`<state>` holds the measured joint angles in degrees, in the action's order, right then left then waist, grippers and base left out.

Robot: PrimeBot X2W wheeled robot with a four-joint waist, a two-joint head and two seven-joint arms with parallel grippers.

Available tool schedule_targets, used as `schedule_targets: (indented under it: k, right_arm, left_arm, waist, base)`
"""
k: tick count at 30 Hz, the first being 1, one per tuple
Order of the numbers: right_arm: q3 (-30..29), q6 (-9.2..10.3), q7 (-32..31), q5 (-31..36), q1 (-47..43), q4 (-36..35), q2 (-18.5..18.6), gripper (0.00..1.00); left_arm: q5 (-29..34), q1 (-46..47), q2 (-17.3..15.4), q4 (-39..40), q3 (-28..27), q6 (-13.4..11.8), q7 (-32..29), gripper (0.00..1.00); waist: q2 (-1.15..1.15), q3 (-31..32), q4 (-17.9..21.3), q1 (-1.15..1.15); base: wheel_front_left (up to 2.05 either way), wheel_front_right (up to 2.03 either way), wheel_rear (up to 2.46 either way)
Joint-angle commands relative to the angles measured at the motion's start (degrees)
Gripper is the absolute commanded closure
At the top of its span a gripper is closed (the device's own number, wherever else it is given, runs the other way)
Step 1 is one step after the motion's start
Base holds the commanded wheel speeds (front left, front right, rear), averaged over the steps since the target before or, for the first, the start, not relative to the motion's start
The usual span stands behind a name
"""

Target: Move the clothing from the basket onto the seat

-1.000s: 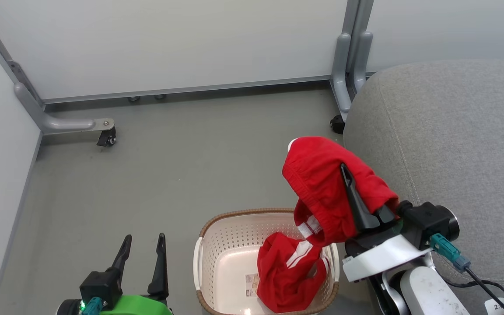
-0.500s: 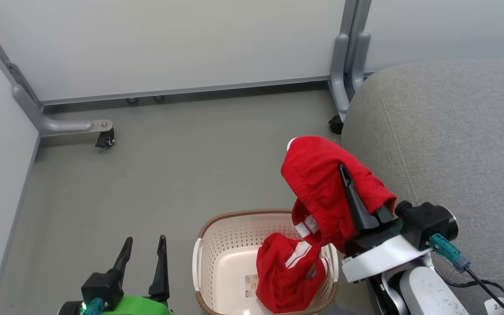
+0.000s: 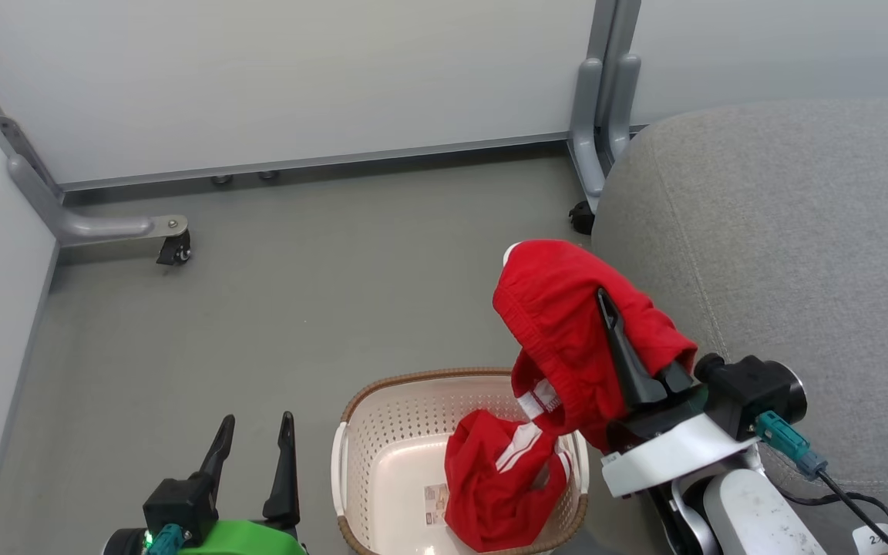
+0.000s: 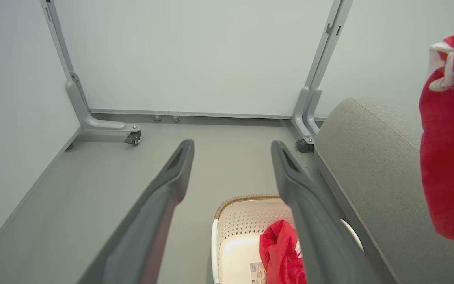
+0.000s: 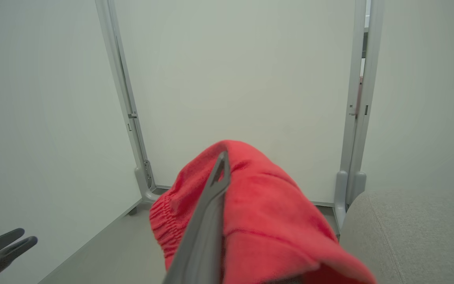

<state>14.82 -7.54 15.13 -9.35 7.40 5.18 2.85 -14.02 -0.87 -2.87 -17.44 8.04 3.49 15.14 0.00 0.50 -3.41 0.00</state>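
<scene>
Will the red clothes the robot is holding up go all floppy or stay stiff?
Probably floppy: the soft red fabric garment droops in folds around the right gripper. Likely light too, since thin fingers hold it up.

R gripper (image 3: 612, 308): one finger shows, 2nd is buried under the red elastic-band garment (image 3: 552, 308), so pinch spot is hidden. In L wrist view that garment is cut by the right edge. Striped red garment (image 3: 490, 493) covers the basket (image 3: 413, 378) floor's right part & part of the sticker (image 3: 435, 493); print too small to read. Basket's near rim is cut by head view's btm edge. Seat (image 3: 783, 231) runs off right edge. L gripper (image 3: 256, 420) base cut at btm.
</scene>
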Motion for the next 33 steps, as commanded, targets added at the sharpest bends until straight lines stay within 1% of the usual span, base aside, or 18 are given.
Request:
schedule_targets:
  k: [1,8,11,15,27,33]
  right_arm:
    - [-0.25,0.10,0.03,0.43,0.56,-0.29,0.09,1.00]
    - [-0.68,0.10,0.04,1.11,1.34,-0.63,0.09,1.00]
    - [-0.78,0.10,0.03,1.47,1.49,-0.68,0.09,1.00]
    - [-1.46,0.10,0.03,2.15,1.79,-0.74,0.10,1.00]
    - [-4.62,0.10,0.03,2.72,1.19,-1.66,1.24,1.00]
    - [-5.85,0.10,0.04,2.45,1.32,-2.06,1.01,1.00]
  left_arm:
    - [-0.37,-0.46,-0.06,0.17,0.13,-0.53,0.01,0.00]
    - [-0.80,-0.01,-0.07,0.59,0.84,-0.55,0.01,0.00]
    - [-0.16,0.53,-0.08,0.79,0.45,-0.93,0.01,0.00]
    - [-0.17,1.31,-0.08,0.82,0.38,-0.71,0.01,0.00]
    - [-0.91,2.79,-0.10,0.90,2.16,-0.48,0.01,0.00]
    - [-0.65,2.95,-0.11,0.58,2.98,-0.77,0.01,0.00]
  waist:
    - [0.00,-0.15,0.98,0.00]
    - [0.00,-0.81,5.52,0.00]
    - [0.00,-1.20,8.41,0.00]
    - [0.00,-1.53,12.12,0.00]
    - [0.00,-3.02,23.26,0.00]
    - [0.00,-3.77,28.46,0.00]
  base:
    - [0.00,0.00,0.00]
    - [0.00,0.00,0.00]
    - [0.00,0.00,0.00]
    - [0.00,0.00,0.00]
    - [0.00,0.00,0.00]
    - [0.00,0.00,0.00]
